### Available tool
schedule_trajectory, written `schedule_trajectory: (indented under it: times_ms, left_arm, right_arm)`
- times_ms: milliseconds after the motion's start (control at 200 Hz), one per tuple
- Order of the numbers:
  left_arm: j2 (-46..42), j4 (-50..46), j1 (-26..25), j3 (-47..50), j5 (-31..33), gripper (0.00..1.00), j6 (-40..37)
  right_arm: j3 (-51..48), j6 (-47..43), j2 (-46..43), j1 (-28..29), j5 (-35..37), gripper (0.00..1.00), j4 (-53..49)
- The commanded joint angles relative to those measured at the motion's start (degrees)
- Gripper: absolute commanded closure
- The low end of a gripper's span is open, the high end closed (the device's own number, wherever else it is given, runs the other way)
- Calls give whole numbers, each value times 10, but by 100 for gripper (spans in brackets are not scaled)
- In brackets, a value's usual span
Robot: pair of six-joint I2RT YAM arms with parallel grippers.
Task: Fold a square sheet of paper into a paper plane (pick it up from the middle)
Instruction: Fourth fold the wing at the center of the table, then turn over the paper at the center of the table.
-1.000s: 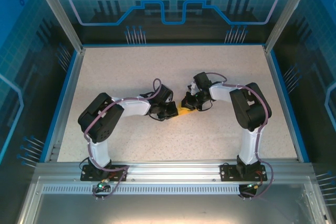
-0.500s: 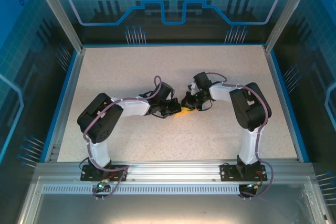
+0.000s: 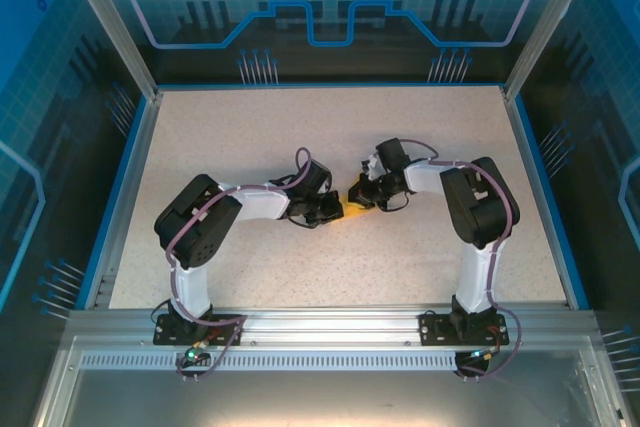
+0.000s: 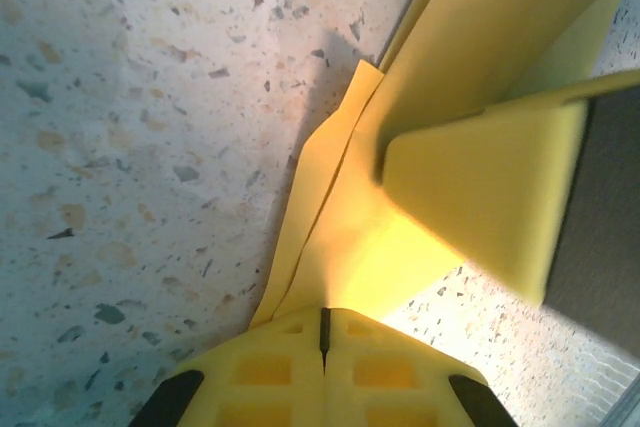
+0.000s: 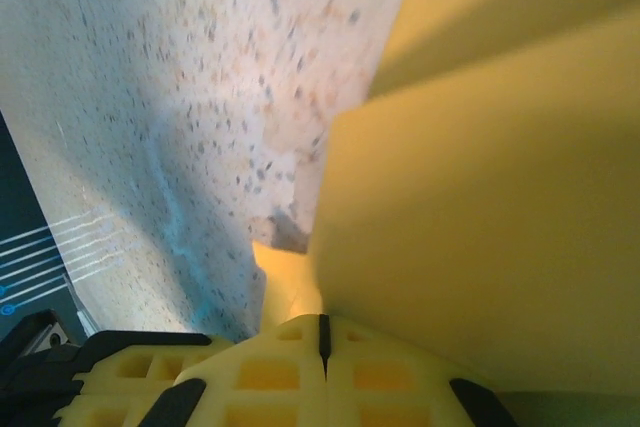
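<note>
Both arms reach inward over the speckled table [image 3: 250, 137] and meet near its middle. The sheet of paper [image 3: 352, 211] lies between them there, a small orange-yellow patch mostly covered by the two wrists. In the top view the left claw [image 3: 333, 212] comes at the paper from the left. The right claw [image 3: 361, 197] comes from the right and slightly farther back, and the two tips are just beside each other.

From the left wrist, the left claw [image 4: 323, 325] has its two yellow fingers pressed together, with only a thin dark seam between them. The sheet of paper [image 4: 340, 237] comes out of that seam, so the claw is pinched on it. The paper is already folded. Two thin layers stand side by side along its left edge and lift off the table [image 4: 150, 147], and a broader band runs away to the upper right. A flat yellow slab [image 4: 480, 197] with a dark part behind it lies over the paper on the right; what it belongs to cannot be told.

From the right wrist, the right claw [image 5: 323, 332] is likewise closed to a narrow seam. A strip of the sheet of paper [image 5: 480, 227] rises from that seam, and broad yellow planes of it fill the right side. The table [image 5: 200, 67] shows at the left, blurred.
</note>
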State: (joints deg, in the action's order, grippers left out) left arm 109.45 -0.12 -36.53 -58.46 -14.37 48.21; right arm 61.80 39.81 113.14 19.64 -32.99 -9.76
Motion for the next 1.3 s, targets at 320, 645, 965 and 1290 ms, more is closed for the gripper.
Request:
schedule_trajectory:
  times_ms: [320, 645, 965, 1290]
  left_arm:
    - [4, -102, 8, 33, 31, 97, -10]
    - [9, -100, 8, 35, 26, 98, -7]
    - [1, -96, 8, 33, 17, 98, -10]
    - [-86, -49, 9, -19, -19, 70, -39]
  right_arm:
    - [20, -28, 36, -74, 28, 95, 22]
    - [44, -18, 51, -127, 35, 95, 26]
    - [90, -22, 62, -167, 38, 94, 18]
    - [76, -73, -67, -132, 113, 77, -63]
